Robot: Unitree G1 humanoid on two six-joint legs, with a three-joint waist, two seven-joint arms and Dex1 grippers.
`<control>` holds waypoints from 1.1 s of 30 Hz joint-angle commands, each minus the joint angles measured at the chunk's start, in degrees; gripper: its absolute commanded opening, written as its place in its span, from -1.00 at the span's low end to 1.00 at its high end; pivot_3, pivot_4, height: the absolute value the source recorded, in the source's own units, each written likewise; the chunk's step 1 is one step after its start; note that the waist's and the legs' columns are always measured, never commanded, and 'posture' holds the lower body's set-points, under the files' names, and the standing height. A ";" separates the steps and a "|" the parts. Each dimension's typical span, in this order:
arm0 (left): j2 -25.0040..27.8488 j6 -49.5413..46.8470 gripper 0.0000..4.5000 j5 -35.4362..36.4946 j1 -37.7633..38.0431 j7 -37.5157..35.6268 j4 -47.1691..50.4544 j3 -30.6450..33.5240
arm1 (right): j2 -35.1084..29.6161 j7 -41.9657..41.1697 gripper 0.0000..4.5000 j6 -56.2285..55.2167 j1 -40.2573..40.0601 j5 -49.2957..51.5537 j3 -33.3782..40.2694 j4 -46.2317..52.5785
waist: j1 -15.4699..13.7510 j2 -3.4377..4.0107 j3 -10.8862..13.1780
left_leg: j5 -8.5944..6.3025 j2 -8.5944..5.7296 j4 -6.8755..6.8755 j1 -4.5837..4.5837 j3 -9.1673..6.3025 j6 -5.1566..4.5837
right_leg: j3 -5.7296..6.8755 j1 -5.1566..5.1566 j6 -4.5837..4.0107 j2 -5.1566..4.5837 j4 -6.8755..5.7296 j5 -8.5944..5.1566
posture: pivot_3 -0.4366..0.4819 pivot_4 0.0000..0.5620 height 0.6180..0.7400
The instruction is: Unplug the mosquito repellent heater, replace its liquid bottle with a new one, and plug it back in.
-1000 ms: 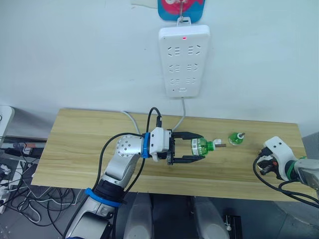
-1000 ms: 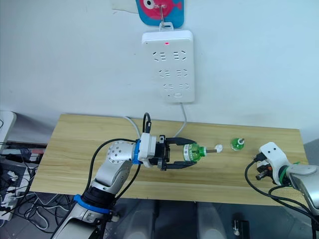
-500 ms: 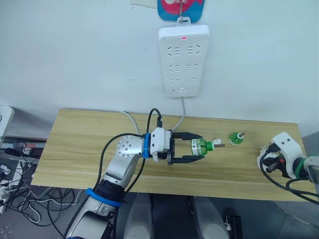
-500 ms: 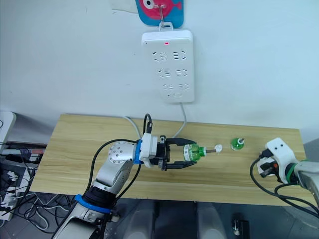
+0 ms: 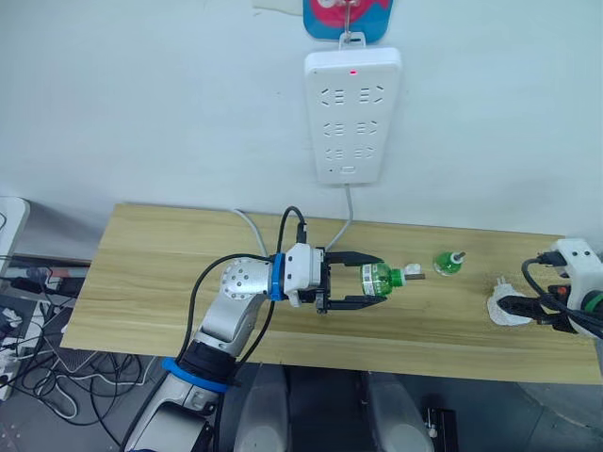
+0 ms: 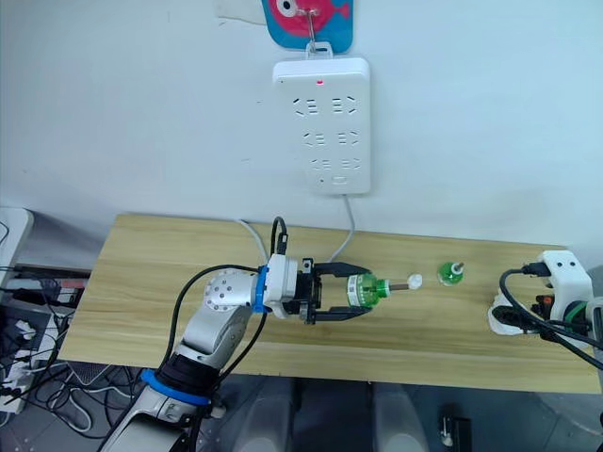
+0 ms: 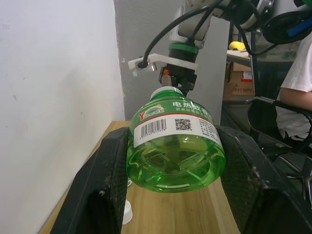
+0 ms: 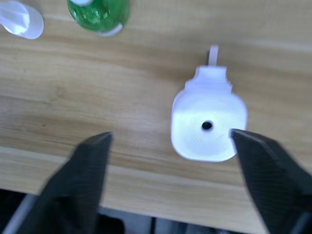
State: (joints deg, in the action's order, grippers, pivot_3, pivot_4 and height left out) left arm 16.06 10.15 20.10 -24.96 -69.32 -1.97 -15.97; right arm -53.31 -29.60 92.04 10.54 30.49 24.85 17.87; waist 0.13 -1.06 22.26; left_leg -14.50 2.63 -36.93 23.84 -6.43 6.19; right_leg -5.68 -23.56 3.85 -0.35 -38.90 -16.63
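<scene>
- Left claw [image 5: 374, 280] is clamped on a green liquid bottle [image 5: 378, 279], held sideways well above the bench [image 5: 141, 273].
- Right claw [image 8: 170, 183] has its fingers wide apart, hovering above the mosquito repellent heater [image 8: 209, 126].
- Heater's sitting unplugged on the bench's right end; a second green bottle [image 5: 446, 262] is nearby.

Silver left arm [image 5: 231, 306], blue rings, black cables.

The right end effector [image 8: 170, 170] has released the heater [image 5: 507, 309] and pulled back.

bright even light | soft shadows | right wrist view blurred, others sharp
</scene>
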 commanded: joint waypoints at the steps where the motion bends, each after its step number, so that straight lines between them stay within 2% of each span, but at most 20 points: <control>1: 0.09 0.12 0.01 0.45 1.07 0.03 3.46 -0.57 | -0.50 1.06 0.99 0.46 2.06 0.17 0.13 -3.08 | 0.03 0.00 0.00 | 0.00 0.00 0.00 0.00 0.00 0.00 | 0.00 0.00 0.00 0.00 0.00 0.00 | 0.11 0.45 1.00; 9: 0.81 -1.16 0.01 0.63 1.26 0.26 5.08 -0.41 | 1.03 2.00 0.99 -1.56 3.69 -2.00 -2.80 -9.97 | -0.02 0.00 0.00 | 0.00 0.00 0.01 -0.01 0.00 0.00 | 0.00 0.00 0.00 0.00 0.00 0.00 | 0.15 0.45 1.00; 21: 1.57 -2.38 0.01 0.77 1.11 0.35 6.02 -0.20 | 1.80 2.09 0.99 -10.71 5.61 -4.78 -5.98 -19.73 | -0.02 0.00 0.01 | 0.00 0.00 0.02 -0.01 0.02 0.00 | -0.01 -0.01 0.01 0.00 0.00 0.00 | 0.17 0.49 1.00; 33: 1.71 -2.28 0.01 0.79 1.05 0.12 5.80 -0.01 | 2.02 0.19 0.99 -14.35 6.11 -5.12 -9.50 -24.27 | -0.05 0.00 0.03 | 0.00 0.00 0.02 -0.01 0.02 0.00 | -0.02 -0.01 0.01 0.00 0.00 0.00 | 0.18 0.51 1.00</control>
State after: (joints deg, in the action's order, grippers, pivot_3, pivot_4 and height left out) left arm 17.88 7.55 20.15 -24.22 -69.29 1.69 -15.96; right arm -51.07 -28.83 78.26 16.73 25.83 14.96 -6.44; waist 0.08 -1.07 22.29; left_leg -14.50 2.63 -36.91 23.83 -6.42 6.19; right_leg -5.70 -23.57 3.86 -0.35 -38.90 -16.63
